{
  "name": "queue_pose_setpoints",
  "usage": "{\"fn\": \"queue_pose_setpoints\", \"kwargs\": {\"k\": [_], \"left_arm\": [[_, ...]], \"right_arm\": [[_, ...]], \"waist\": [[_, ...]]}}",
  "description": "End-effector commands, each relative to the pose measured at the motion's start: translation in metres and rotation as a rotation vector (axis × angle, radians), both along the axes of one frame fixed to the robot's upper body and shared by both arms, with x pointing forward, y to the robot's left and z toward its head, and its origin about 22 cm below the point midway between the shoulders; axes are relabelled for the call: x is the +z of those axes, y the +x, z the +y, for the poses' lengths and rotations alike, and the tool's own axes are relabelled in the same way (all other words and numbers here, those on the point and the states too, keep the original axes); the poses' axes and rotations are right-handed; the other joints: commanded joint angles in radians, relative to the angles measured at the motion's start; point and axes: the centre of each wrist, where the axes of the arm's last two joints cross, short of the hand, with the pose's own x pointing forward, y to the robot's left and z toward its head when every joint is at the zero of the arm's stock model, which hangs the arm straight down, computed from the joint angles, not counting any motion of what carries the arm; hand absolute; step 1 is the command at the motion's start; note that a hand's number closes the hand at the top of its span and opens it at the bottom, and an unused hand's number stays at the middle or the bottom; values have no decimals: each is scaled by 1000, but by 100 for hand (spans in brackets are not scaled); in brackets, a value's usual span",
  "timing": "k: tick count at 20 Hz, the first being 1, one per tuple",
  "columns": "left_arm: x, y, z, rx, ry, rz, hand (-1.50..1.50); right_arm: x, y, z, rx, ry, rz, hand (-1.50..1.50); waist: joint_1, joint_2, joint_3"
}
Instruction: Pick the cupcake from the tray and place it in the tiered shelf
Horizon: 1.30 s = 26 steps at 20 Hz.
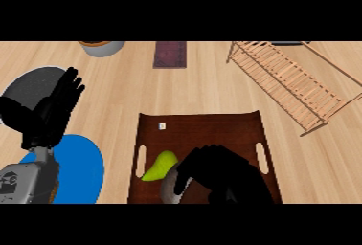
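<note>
A dark brown tray [201, 125] with slot handles lies at the middle of the counter. My right hand [219, 172] hangs over its near half with the fingers curled down round a pale grey thing [170, 185], which looks like the cupcake; most of it is hidden under the hand. A yellow-green fruit [160, 165] lies on the tray just left of that hand. The wooden tiered shelf [290, 81] stands at the far right, apart from both hands. My left hand [56, 107] rests open at the left, fingers up.
A blue plate [81, 167] lies left of the tray, and a dark grey round dish [32, 88] sits behind my left hand. A grey bowl [102, 47] and a dark red block [171, 53] stand at the far edge.
</note>
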Motion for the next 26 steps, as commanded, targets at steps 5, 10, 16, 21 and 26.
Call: {"fn": "queue_pose_setpoints", "kwargs": {"k": [5,10,16,21,26], "left_arm": [[1,-4,-12,-9,5,4,0],[-1,0,-13,2,8,-5,0],[-9,-1,21,-18,-8,-8,0],[1,19,-1,-1,-3,0,0],[-1,5,-4,-9,-3,-8,0]], "right_arm": [[73,36,-40,-215,-31,-80,150],[92,51,-91,-300,18,-76,150],[86,92,-134,-371,11,-25,150],[83,106,-183,-414,98,-60,150],[70,133,-215,-438,117,-45,150]], "waist": [[12,3,0],[3,4,1],[5,6,1],[-3,6,1],[6,5,1]]}}
